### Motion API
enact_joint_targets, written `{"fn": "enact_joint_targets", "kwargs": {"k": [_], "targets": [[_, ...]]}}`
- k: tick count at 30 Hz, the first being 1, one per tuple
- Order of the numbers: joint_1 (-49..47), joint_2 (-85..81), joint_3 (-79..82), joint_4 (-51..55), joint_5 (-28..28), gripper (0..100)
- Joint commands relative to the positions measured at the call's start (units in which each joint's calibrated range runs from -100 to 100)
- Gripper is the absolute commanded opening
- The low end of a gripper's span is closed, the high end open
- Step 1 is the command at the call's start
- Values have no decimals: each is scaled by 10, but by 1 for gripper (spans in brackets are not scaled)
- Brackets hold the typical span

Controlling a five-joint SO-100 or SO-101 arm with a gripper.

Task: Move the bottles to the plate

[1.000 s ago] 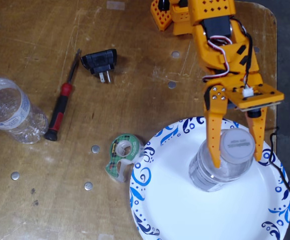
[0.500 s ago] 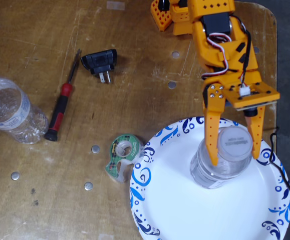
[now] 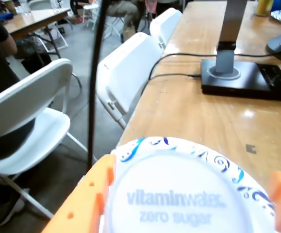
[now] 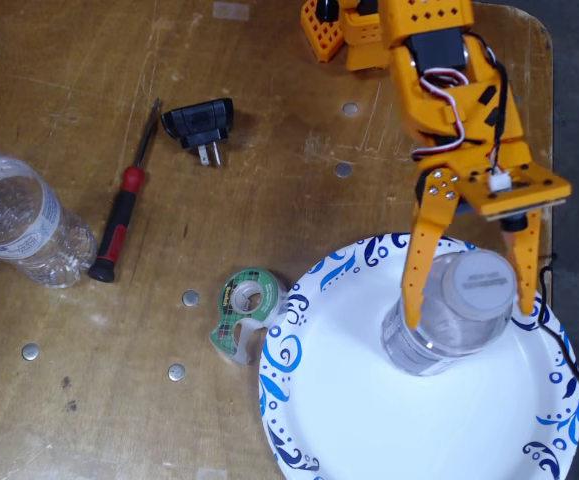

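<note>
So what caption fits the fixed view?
Orange gripper straddling a capped bottle standing on the plate.

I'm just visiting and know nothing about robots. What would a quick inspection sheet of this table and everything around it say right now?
Surface: worn wooden table with round metal studs.
Job's things: capped bottle stands upright on the blue-patterned paper plate; its cap reads "vitaminwater zero sugar" in the wrist view. A second clear bottle stands at the left edge, off the plate.
Clutter: red-handled screwdriver, black plug adapter, green tape dispenser.
Claw: orange claw straddles the capped bottle, fingers spread on either side.
Cables: red, white and black wires on the arm; a thin dark cable by the plate's right rim.
Surroundings: white folding chairs, a monitor stand.
</note>
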Motion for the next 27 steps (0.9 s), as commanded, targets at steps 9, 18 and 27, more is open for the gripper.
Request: {"fn": "enact_joint_targets", "kwargs": {"k": [9, 18, 27], "targets": [[-1, -21, -10, -31, 1, 51], [-28, -134, -15, -32, -3, 50], [267, -283, 49, -23, 2, 50]]}}
